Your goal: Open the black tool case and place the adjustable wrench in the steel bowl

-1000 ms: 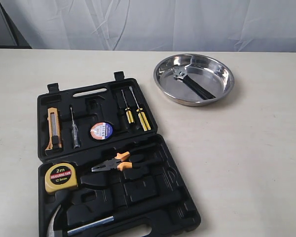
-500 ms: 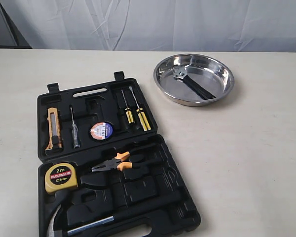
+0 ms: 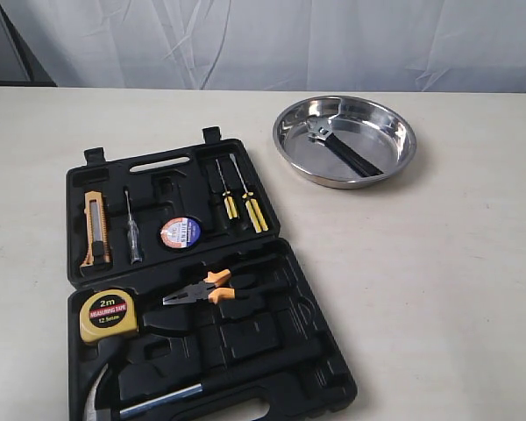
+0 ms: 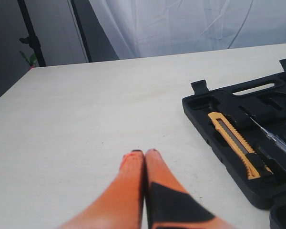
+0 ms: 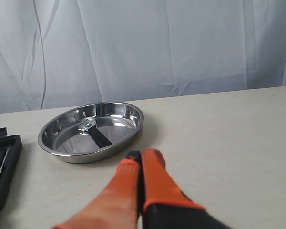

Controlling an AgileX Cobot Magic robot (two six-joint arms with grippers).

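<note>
The black tool case (image 3: pixel 193 281) lies open and flat on the table, lid half at the back. The adjustable wrench (image 3: pixel 337 145), silver head and black handle, rests inside the steel bowl (image 3: pixel 344 141) at the back right; the right wrist view shows the wrench (image 5: pixel 94 131) in the bowl (image 5: pixel 91 130) too. My left gripper (image 4: pixel 144 153) is shut with nothing in it, over bare table beside the case (image 4: pixel 243 129). My right gripper (image 5: pixel 140 156) is shut and empty, high above the table, well in front of the bowl. Neither gripper appears in the exterior view.
In the case lie orange-handled pliers (image 3: pixel 203 289), a yellow tape measure (image 3: pixel 108 314), a hammer (image 3: pixel 131 399), a yellow utility knife (image 3: pixel 95 230), a tester screwdriver (image 3: pixel 133 228), a tape roll (image 3: pixel 181 232) and two yellow screwdrivers (image 3: pixel 241 203). A white curtain (image 3: pixel 272 39) hangs behind the table.
</note>
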